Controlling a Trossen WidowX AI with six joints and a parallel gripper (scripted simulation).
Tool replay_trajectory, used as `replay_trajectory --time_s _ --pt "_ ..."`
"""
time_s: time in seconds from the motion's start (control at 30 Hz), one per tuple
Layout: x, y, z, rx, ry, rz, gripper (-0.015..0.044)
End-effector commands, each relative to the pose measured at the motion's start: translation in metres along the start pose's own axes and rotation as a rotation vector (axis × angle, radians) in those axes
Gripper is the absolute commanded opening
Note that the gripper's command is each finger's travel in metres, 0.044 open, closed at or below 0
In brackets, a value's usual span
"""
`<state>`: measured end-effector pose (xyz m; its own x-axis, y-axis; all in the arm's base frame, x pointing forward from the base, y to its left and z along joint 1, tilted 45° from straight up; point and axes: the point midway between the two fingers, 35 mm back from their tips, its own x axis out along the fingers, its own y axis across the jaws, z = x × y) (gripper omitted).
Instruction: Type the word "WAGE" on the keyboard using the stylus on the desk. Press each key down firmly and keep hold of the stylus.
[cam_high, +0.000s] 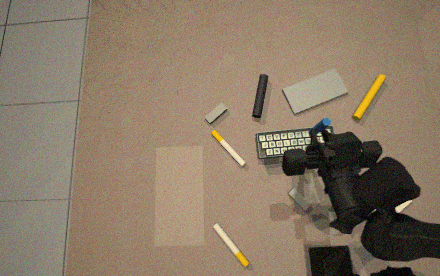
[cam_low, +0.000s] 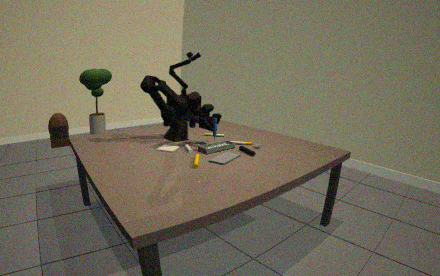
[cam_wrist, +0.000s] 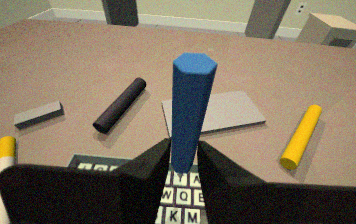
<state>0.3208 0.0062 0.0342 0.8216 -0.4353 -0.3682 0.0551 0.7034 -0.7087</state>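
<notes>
The blue stylus (cam_high: 325, 123) (cam_low: 215, 127) (cam_wrist: 192, 105) stands nearly upright, its blunt end up. My gripper (cam_high: 320, 135) (cam_wrist: 184, 145) is shut on it, with the fingers around its lower part. The keyboard (cam_high: 280, 144) (cam_low: 217, 148) (cam_wrist: 90, 159) lies under the gripper, light keys in a dark green case. The stylus is over its right part. In the wrist view the keys A, W, Q, E, K and M show around and between the fingers. The stylus tip is hidden there, so I cannot tell which key it is over or whether it touches one.
Beyond the keyboard lie a black cylinder (cam_high: 260, 96) (cam_wrist: 120, 105), a flat grey slab (cam_high: 315, 91) (cam_wrist: 232, 112) and a yellow rod (cam_high: 369, 97) (cam_wrist: 301, 136). A small grey block (cam_high: 216, 113) (cam_wrist: 39, 115) and a white-and-yellow stick (cam_high: 228, 148) lie left of the keyboard.
</notes>
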Motion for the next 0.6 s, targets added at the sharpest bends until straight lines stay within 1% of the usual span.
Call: replay_trajectory --time_s 0.0,0.17,0.43,0.57 --pt "0.005 -0.014 0.007 0.004 -0.004 -0.006 0.0000" --pt "0.007 -0.020 0.008 0.004 -0.005 -0.007 0.0000" --pt "0.015 -0.020 -0.009 0.003 -0.006 -0.008 0.0000" --pt "0.015 -0.020 -0.009 0.003 -0.006 -0.008 0.0000"
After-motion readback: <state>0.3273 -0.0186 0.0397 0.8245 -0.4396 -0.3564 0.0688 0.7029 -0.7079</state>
